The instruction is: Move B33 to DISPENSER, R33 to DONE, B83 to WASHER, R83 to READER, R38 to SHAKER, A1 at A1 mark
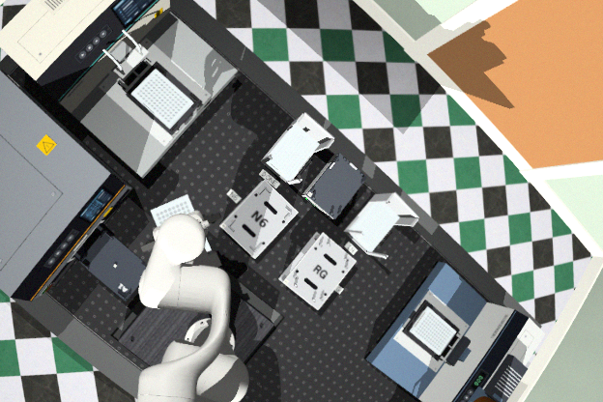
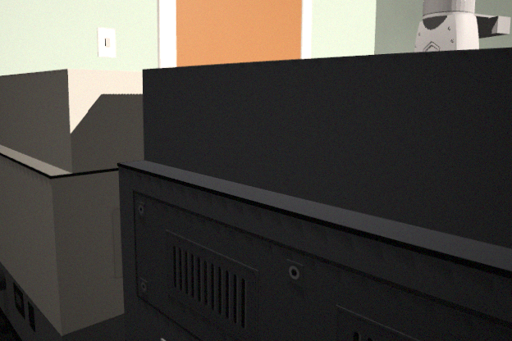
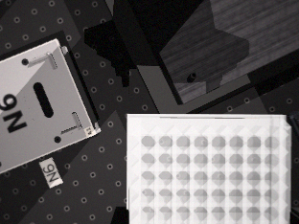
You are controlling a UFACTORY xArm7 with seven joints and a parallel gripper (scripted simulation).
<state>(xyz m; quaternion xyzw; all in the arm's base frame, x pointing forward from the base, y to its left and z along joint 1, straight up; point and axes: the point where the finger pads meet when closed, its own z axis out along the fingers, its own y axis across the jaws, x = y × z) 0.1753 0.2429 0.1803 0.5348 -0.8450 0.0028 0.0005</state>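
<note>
My gripper is shut on a white well plate and holds it above the dotted deck, left of the N6 nest. The fingers are hidden under the arm in the top view and do not show in the wrist view; the plate's label is not visible. The dark nest of the grey instrument, marked A1, is empty and lies to the lower left. A plate sits in the beige instrument at the top left. Another plate sits in the blue instrument at the bottom right.
The RG nest lies right of N6. Two white stack racks flank a dark empty square platform. The exterior view shows only the arm's wrist above a dark housing.
</note>
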